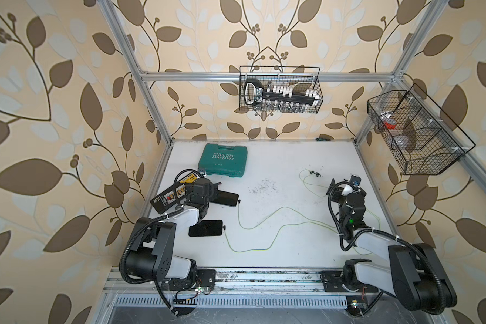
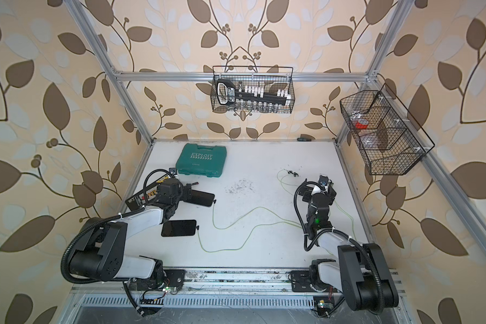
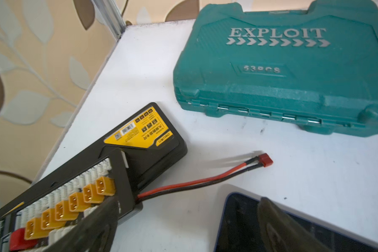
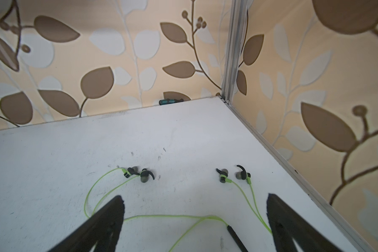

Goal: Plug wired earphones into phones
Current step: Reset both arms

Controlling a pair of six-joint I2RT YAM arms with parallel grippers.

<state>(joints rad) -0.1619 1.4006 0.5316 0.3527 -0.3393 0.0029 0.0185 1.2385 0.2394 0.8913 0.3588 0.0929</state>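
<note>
Two flat black smartphones lie on the white tabletop [image 1: 278,252] at its left side: the far phone [image 1: 228,198] sits partly under the left gripper [image 3: 190,224], the near phone [image 1: 206,227] just in front of it, closer to the arm bases. Each has a small black plug at its right-hand short edge, the far plug [image 1: 238,201] and the near plug [image 1: 224,227], though whether they are fully seated is hard to tell. From them, thin yellow-green earphone cables [image 1: 267,218] snake across the table to the right. Over there, the right gripper [image 4: 194,224] hovers, jaws spread wide and empty, with two pairs of small black earbuds, one pair [image 4: 140,173] and another [image 4: 232,175], lying just ahead of it. Left jaws gape too, gripping nothing. A teal plastic tool case [image 1: 223,160] rests at the back left, a long black connector tray [image 3: 74,192] beside the left gripper.
</note>
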